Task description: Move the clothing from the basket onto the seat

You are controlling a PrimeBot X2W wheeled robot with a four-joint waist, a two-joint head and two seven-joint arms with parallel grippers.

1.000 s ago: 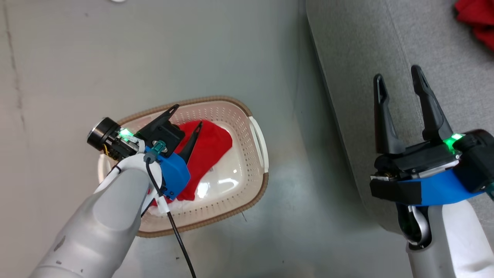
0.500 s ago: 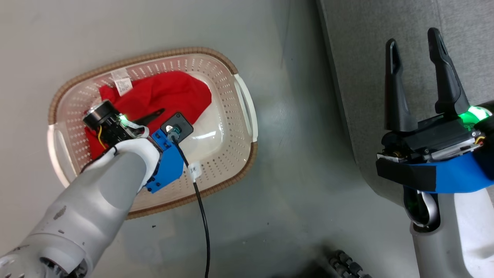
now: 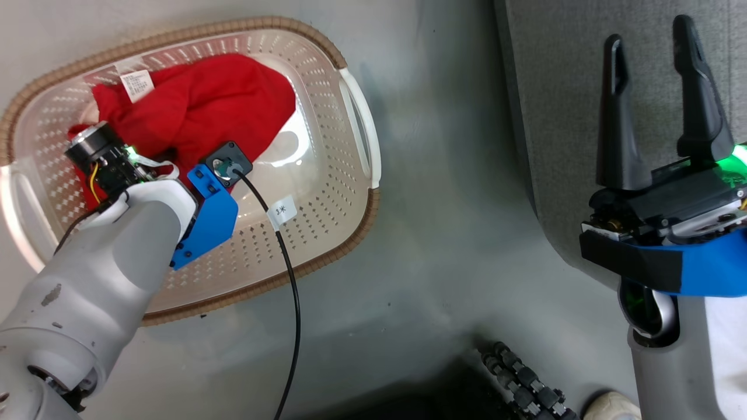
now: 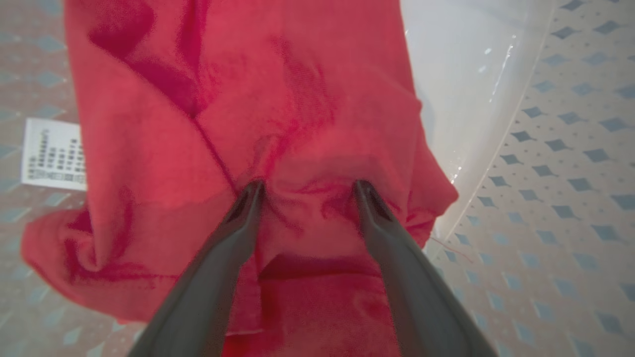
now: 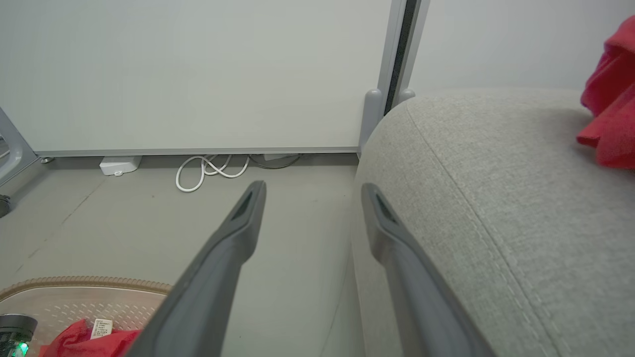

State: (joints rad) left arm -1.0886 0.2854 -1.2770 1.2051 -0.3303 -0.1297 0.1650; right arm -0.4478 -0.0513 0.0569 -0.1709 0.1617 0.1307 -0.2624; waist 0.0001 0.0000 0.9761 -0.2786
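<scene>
The cream basket (image 3: 356, 122) with a brown rim stands on the floor at the upper left. A plain red garment (image 3: 204, 111) with a white care label (image 3: 135, 83) lies inside it. My left arm reaches down into the basket, its wrist (image 3: 207, 210) above the cloth. In the left wrist view my left gripper (image 4: 307, 191) is open, both fingertips (image 4: 253, 191) over the red garment (image 4: 278, 114). My right gripper (image 3: 648, 35) hangs open and empty over the edge of the grey seat (image 3: 554, 87). Another red garment (image 5: 610, 99) lies on the seat (image 5: 496, 198).
A black cable (image 3: 292, 280) trails from my left wrist across the basket rim. A dark ridged wheel (image 3: 519, 379) and a pale shoe-like shape (image 3: 607, 405) sit at the bottom edge. A white cord (image 5: 208, 171) lies by the wall. Grey floor separates basket and seat.
The head camera has shifted, so the basket sits higher and further left. My left gripper has gone down into the basket and its fingers are now over the red garment. The right gripper stays open.
</scene>
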